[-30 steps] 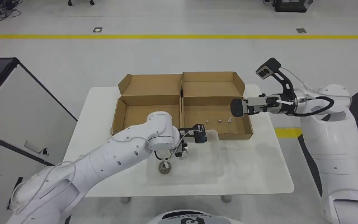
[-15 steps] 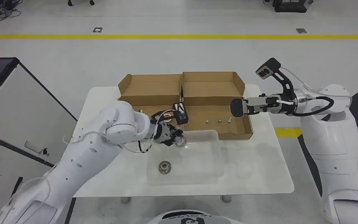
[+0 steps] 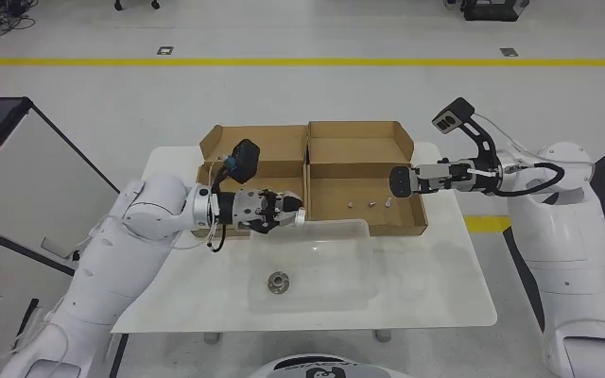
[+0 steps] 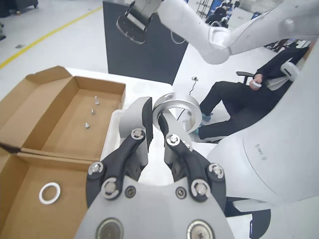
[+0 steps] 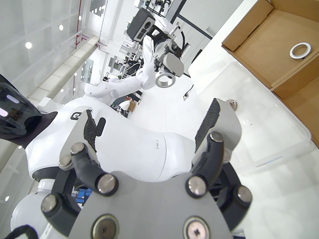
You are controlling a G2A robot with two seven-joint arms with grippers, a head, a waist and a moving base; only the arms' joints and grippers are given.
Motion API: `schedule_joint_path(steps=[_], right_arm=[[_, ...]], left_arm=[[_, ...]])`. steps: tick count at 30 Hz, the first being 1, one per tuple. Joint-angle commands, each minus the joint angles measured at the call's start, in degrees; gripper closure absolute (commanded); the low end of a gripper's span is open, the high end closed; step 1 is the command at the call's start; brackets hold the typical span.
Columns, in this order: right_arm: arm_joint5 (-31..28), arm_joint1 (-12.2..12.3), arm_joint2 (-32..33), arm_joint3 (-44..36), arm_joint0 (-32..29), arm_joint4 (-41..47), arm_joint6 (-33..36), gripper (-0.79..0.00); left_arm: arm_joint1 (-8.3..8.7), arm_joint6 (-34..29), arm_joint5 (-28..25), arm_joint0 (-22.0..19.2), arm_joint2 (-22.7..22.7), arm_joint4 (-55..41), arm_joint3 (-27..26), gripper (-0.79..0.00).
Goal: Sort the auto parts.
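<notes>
- The left gripper is clamped on a shiny metal collar. One finger sits inside the ring's hole and the other presses its outer wall.
- From above, that gripper and the collar hang over the near edge of the left cardboard box, close to where it meets the right cardboard box and just past the far rim of the clear tray.
- The collar is held up in the air, touching neither box nor tray.
- A second ring lies flat on the floor of the left box.
- Three small bolts lie in a loose line on the floor of the right box, apart from one another.
- A flanged part sits alone in the clear tray, on the side nearer the robot.
- The right gripper hangs over the right box near its outer wall. Its fingers are spread wide with nothing between them.
- Both boxes stand side by side, touching, lids folded back, at the far side of the white table. The tray lies just in front of them.
</notes>
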Motion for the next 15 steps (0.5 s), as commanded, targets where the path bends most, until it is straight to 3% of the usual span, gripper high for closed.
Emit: schedule_joint_path(steps=[1, 12, 15], right_arm=[[0.00, 0.00, 0.00, 0.00, 0.00, 0.00, 0.00, -0.785], [0.00, 0.00, 0.00, 0.00, 0.00, 0.00, 0.00, -0.785], [0.00, 0.00, 0.00, 0.00, 0.00, 0.00, 0.00, -0.785]], left_arm=[[0.05, 1.08, -1.86, -0.70, 0.83, -2.68, 0.78, 0.000], [0.15, 1.39, -2.17, -1.21, 1.37, -2.75, 1.20, 0.000], [-0.08, 5.45, -0.91, -0.55, 1.03, -3.77, 0.35, 0.000]])
